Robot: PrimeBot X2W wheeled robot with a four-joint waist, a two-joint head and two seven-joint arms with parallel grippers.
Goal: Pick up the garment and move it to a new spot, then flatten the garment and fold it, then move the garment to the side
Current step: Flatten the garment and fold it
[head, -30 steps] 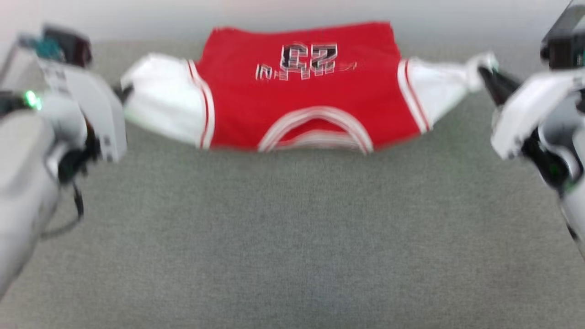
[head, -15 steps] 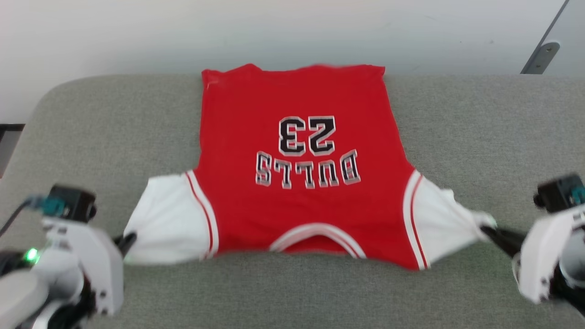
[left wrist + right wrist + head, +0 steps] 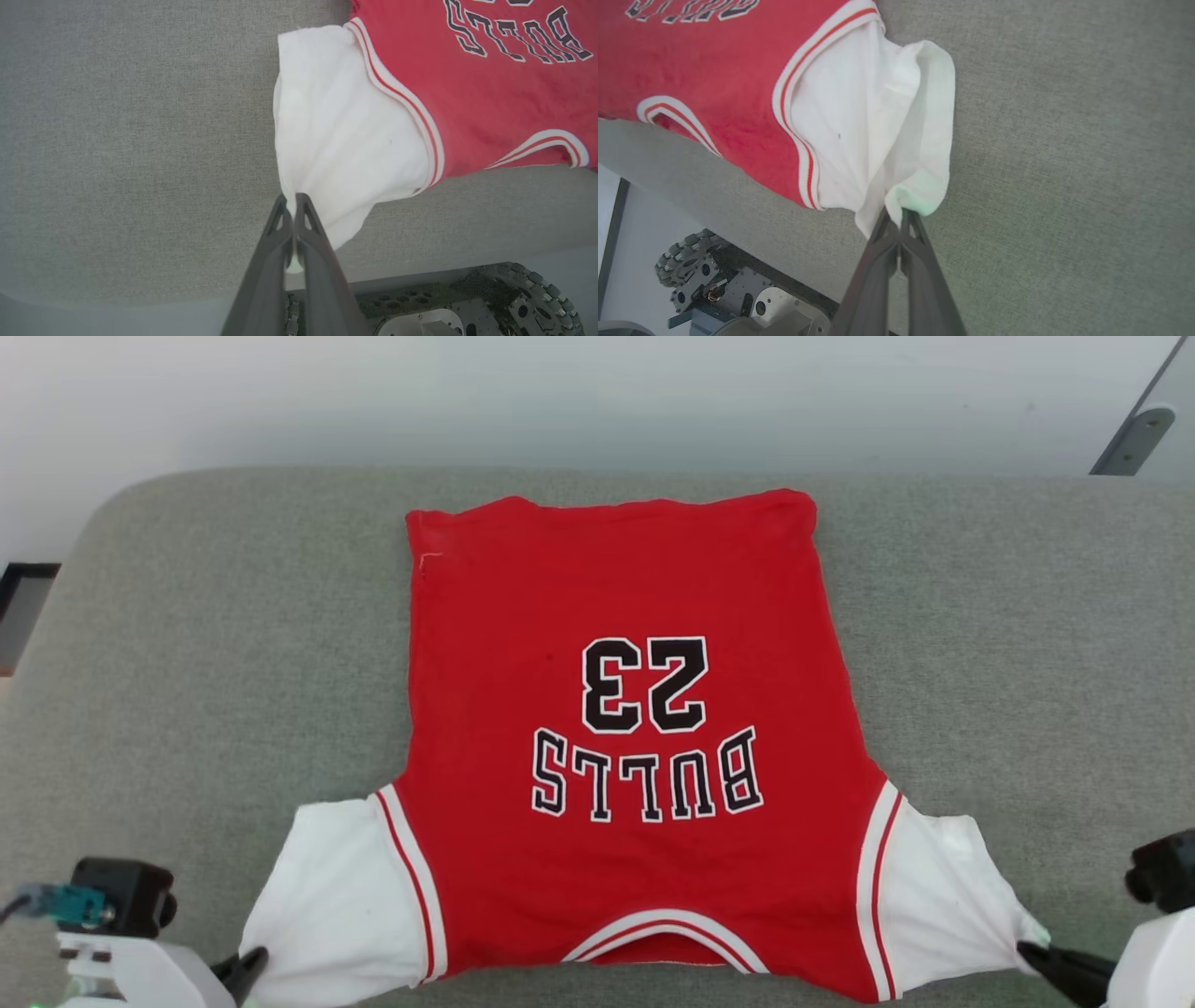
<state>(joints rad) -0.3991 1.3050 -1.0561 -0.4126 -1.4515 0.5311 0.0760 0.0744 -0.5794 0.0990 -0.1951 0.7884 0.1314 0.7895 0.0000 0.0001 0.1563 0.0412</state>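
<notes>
**A:** What is the largest thing in the scene?

**B:** A worktop [image 3: 187, 709] covered in grey woven fabric, with rounded far corners. Pale floor [image 3: 560, 401] lies beyond it.

**A:** Where is the garment?

**B:** The garment [image 3: 616, 597] lies spread flat across the middle of the worktop. Its hem points to the far side and its neckline faces the near edge. It is a red jersey with short white sleeves and white-and-red striped trim at the neck and both armholes. From the head view its black, white-outlined lettering [image 3: 646, 789] reads upside down (the word BULLS, with the number 23 beyond it). A white sleeve is drawn out sideways from each armhole and narrows to a stretched point.

**A:** What are the pincers doing?

**B:** The left pincer [image 3: 292, 201] is closed tight on the tip of the white sleeve at the garment's left side. A sliver of cloth shows between its dark fingers. The right pincer [image 3: 896, 213] is clamped the same way on a bunched corner of the sleeve at the right side, and the cloth beside its tips has a faint green tint.

**A:** Is there anything smaller?

**B:** Below the worktop's near edge, the wrist views show the robot's base [image 3: 467, 312], with a wheel [image 3: 684, 263] ringed by small rollers. A small dark camera [image 3: 121, 896] sits on the left wrist.
</notes>
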